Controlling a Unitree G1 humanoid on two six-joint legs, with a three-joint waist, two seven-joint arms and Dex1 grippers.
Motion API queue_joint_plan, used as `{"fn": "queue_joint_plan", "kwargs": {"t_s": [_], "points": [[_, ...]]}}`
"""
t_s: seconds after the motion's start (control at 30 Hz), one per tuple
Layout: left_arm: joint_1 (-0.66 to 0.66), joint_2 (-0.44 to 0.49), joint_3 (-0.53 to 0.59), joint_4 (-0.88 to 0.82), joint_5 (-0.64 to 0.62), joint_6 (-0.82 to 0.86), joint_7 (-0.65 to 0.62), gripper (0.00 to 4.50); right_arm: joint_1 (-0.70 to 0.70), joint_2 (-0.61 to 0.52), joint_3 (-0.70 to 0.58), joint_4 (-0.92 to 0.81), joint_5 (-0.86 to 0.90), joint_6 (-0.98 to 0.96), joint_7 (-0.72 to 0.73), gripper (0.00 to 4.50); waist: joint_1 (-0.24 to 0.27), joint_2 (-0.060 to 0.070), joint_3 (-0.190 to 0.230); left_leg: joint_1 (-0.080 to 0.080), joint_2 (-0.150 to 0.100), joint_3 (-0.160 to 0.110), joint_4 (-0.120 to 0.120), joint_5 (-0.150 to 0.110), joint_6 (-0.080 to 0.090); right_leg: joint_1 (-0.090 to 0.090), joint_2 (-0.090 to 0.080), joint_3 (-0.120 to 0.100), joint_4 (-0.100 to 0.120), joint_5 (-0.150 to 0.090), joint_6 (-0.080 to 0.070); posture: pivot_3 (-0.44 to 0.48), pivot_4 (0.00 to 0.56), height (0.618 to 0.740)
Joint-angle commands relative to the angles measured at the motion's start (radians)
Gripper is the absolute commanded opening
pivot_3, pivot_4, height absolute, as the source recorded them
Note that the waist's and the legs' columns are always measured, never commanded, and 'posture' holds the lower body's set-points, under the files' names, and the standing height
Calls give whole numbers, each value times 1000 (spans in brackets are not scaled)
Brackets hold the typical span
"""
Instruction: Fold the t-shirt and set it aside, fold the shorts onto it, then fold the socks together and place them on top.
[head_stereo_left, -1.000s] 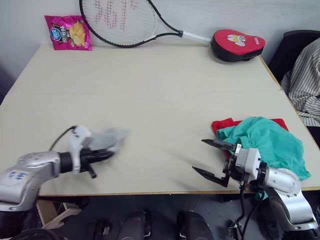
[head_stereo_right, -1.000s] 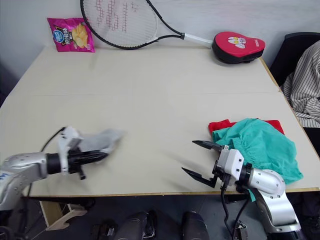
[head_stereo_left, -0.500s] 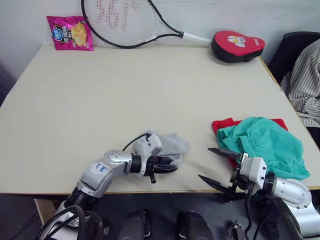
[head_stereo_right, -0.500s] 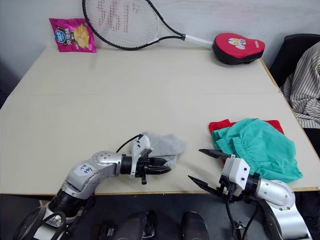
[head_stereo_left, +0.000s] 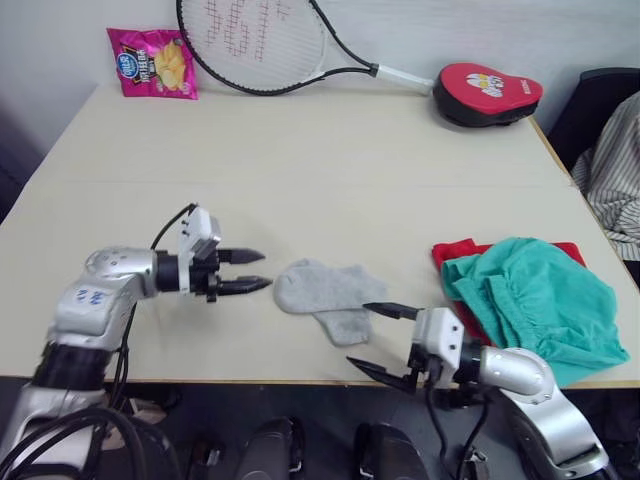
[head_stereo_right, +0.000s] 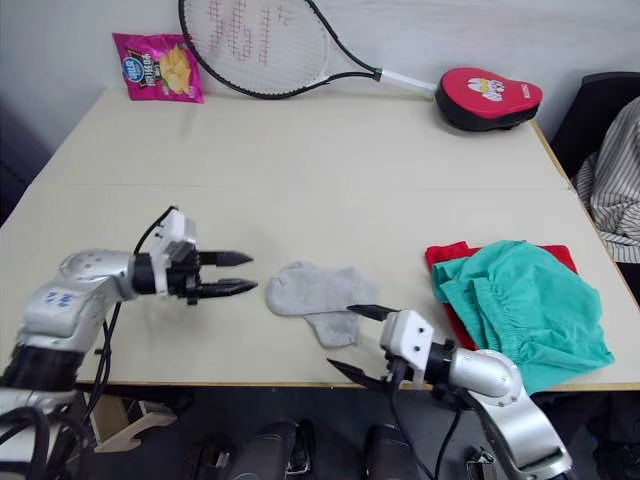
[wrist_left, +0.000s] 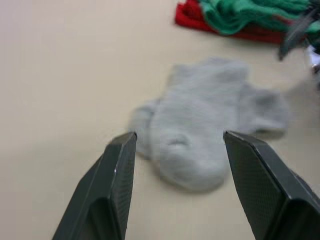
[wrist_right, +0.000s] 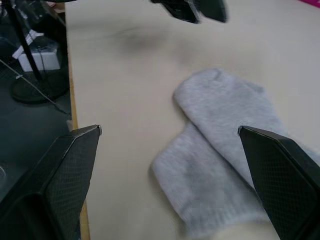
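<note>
Grey socks (head_stereo_left: 328, 293) soft, light, floppy; best pinched at cuff; left gripper (head_stereo_left: 247, 284) and right gripper (head_stereo_left: 382, 340) both spread, empty.

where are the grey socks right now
The socks lie loose on the table near its front edge, between the open left hand and open right hand, left of the shorts.

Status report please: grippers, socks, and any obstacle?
Left gripper open, empty, beside socks. Right gripper open, empty, near socks. Socks loose on table, not on shorts. Right gripper between socks and shorts.
</note>
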Motion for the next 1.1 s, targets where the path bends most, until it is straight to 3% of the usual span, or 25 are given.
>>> {"fn": "queue_joint_plan", "kwargs": {"t_s": [0.03,0.33,0.47,0.53,0.73,0.8,0.93,1.1], "points": [[-120,-82,-56,197,116,-181,11,2908,3,22,41,-7,-47,-13,-31,4500,-1,-1,0,-1,0,0,1,0,1,0,0,0,-1,0,0,0,150,740],[-334,-226,-109,618,245,-333,-19,2908,-63,49,46,135,-148,-8,-97,4500,-28,-3,0,-5,1,5,6,4,11,-3,3,-12,4,2,3,0,150,740],[-368,-249,-111,699,274,-356,-41,2933,-75,32,38,154,-158,-6,-88,3342,-32,-4,1,-5,1,4,7,4,11,-3,1,-12,4,2,3,0,150,740],[-362,-246,-120,701,282,-339,-83,2523,-85,30,36,162,-159,-5,-85,2609,-33,-4,1,-5,1,4,7,4,11,-3,2,-9,4,2,3,0,150,740],[-319,-234,-106,667,286,-292,-104,763,-110,30,38,174,-156,-18,-72,500,-33,-4,1,-5,1,4,8,4,11,-3,1,-6,5,2,3,0,150,740],[-297,-233,-94,637,275,-270,-99,152,-117,26,37,179,-153,-22,-62,0,-35,-4,1,-5,1,4,8,4,11,-2,1,-6,5,2,3,0,150,740],[-225,-228,-44,494,233,-152,-51,24,-156,13,28,219,-153,-44,-30,0,-36,-4,1,-4,2,4,8,3,11,-2,1,-5,5,2,3,0,150,740],[-83,-185,21,157,180,70,47,24,-263,-15,17,353,-161,-136,39,0,-41,-5,1,-3,2,4,8,4,11,-1,2,-5,9,2,3,0,150,740]]}}
